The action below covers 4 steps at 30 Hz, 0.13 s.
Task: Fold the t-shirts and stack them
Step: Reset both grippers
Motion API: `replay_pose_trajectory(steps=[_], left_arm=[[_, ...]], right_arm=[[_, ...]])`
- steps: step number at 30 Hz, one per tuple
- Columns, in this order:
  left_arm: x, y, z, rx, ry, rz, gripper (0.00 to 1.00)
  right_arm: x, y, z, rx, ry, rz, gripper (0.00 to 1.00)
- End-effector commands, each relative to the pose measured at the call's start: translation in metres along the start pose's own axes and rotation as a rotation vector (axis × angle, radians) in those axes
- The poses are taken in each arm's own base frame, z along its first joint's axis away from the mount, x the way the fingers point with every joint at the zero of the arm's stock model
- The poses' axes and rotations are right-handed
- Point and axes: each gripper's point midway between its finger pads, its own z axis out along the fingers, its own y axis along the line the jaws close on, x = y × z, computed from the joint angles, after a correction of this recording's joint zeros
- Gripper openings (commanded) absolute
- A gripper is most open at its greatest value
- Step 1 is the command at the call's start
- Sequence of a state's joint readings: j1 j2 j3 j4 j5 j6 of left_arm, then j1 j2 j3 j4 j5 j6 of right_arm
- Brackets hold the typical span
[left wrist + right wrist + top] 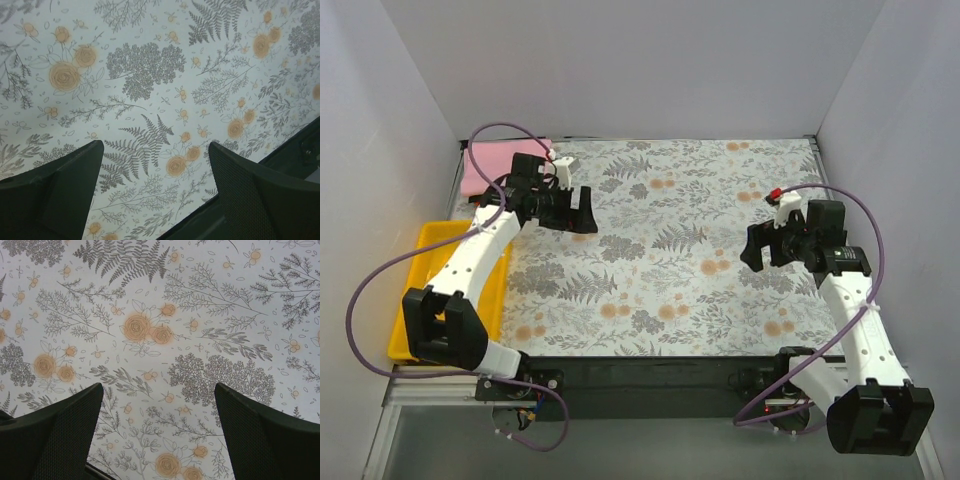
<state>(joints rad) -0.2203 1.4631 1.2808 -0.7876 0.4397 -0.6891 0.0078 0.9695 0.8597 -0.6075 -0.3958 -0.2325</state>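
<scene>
A folded light pink t-shirt (pixel 492 166) lies at the table's far left corner, partly behind my left arm. No other t-shirts show in any view. My left gripper (pixel 582 212) hovers just right of the pink t-shirt, open and empty; its wrist view shows only the floral cloth between the wide-apart fingers (pixel 60 185). Over the right side of the table my right gripper (pixel 756 250) is open too, with nothing but cloth pattern between its fingers (pixel 265 435).
A grey-and-orange floral table cloth (pixel 670 260) covers the table. A yellow plastic tray (pixel 412 290) stands along the left edge under the left arm. White walls close in the left, back and right. A dark rail (pixel 650 375) runs along the near edge.
</scene>
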Motion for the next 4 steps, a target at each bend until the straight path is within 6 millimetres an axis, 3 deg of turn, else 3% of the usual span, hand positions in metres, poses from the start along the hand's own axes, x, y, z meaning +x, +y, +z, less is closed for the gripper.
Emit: replay_pose_trajectory(steps=[1,4], left_arm=[[-0.0234,-0.0131,-0.0295,-0.006,-0.130,0.076,0.86],[-0.0318,-0.0179,-0.0374,0.001,-0.146,0.078,0.86]], right_arm=[[-0.0121,0.0043,-0.0025,-0.017,-0.042,0.004,0.98],[-0.0202,0.0035,-0.0043,-0.016,-0.046,0.005,0.98]])
